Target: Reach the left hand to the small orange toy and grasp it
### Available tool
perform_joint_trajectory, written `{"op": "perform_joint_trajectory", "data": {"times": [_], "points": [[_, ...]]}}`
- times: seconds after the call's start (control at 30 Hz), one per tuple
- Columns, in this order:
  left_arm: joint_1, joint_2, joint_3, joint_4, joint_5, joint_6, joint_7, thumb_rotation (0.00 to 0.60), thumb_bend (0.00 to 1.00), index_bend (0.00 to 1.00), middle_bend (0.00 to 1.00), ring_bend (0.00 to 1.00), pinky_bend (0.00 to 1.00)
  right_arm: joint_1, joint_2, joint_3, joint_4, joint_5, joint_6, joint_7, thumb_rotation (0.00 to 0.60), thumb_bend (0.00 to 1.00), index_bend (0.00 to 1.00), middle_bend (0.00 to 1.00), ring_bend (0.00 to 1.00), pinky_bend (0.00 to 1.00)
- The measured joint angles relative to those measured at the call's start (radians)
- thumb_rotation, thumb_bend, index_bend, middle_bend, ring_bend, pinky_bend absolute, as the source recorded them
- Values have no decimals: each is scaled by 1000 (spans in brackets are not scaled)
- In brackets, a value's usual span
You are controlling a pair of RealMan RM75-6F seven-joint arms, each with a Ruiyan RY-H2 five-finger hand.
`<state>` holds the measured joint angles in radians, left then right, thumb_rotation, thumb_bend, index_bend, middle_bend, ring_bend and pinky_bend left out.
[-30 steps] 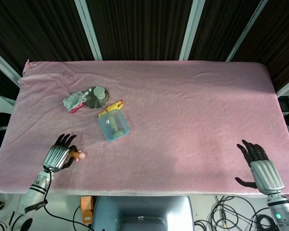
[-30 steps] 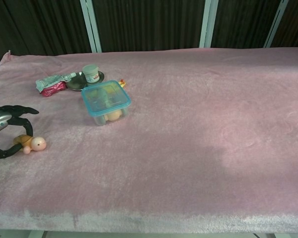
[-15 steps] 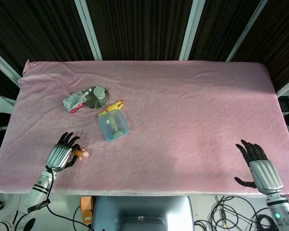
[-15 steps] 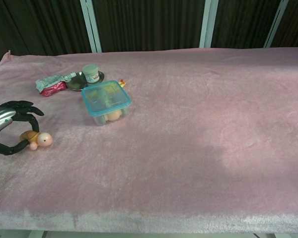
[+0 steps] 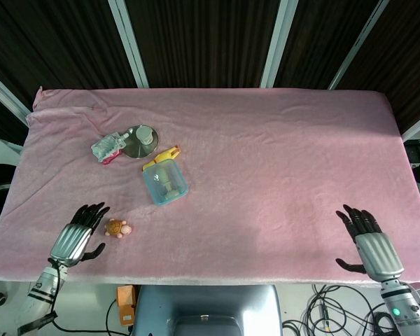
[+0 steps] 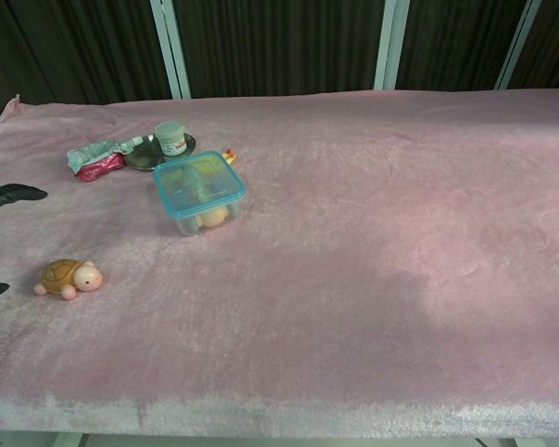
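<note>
The small orange toy (image 5: 117, 228) is a little turtle with a pink head, lying on the pink cloth near the front left; the chest view shows the toy (image 6: 69, 277) whole and free. My left hand (image 5: 75, 239) lies just left of it, fingers spread, touching nothing. Only its dark fingertips (image 6: 9, 196) show at the chest view's left edge. My right hand (image 5: 372, 247) rests open near the front right edge of the table, empty.
A blue-lidded clear box (image 5: 165, 182) stands behind the toy, with a yellow piece (image 5: 161, 156) beside it. Further back left sit a small jar on a dark dish (image 5: 141, 140) and a crumpled packet (image 5: 108, 148). The pink cloth (image 5: 280, 161) covers the table.
My left hand had its fingers around the toy; it has let go and drawn back to the left and front. The toy now lies free on the cloth. The right hand shifted slightly.
</note>
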<state>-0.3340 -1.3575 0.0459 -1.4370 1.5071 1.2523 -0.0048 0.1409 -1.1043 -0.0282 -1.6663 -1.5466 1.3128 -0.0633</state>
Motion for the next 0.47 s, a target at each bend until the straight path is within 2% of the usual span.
{"op": "perform_joint_trajectory", "data": {"times": [0.1, 0.23, 0.37, 0.47], "points": [[52, 75, 37, -60, 50, 96, -2, 600, 315, 0, 0, 0, 30, 2, -1, 0, -2, 0, -2, -1, 600, 252, 0, 0, 0, 0], [127, 120, 83, -87, 111, 224, -12, 600, 314, 0, 0, 0, 38, 1, 0, 0, -3, -1, 5, 0, 600, 252, 0, 0, 0, 0], [249, 135, 118, -43, 148, 383, -51, 600, 317, 0, 0, 0, 34, 10, -10, -11, -8, -14, -22, -25, 600, 252, 0, 0, 0, 0], [285, 125, 121, 8, 162, 418, -66, 600, 315, 0, 0, 0, 32, 13, -14, -14, -11, -16, -25, -27, 600, 252, 0, 0, 0, 0]]}}
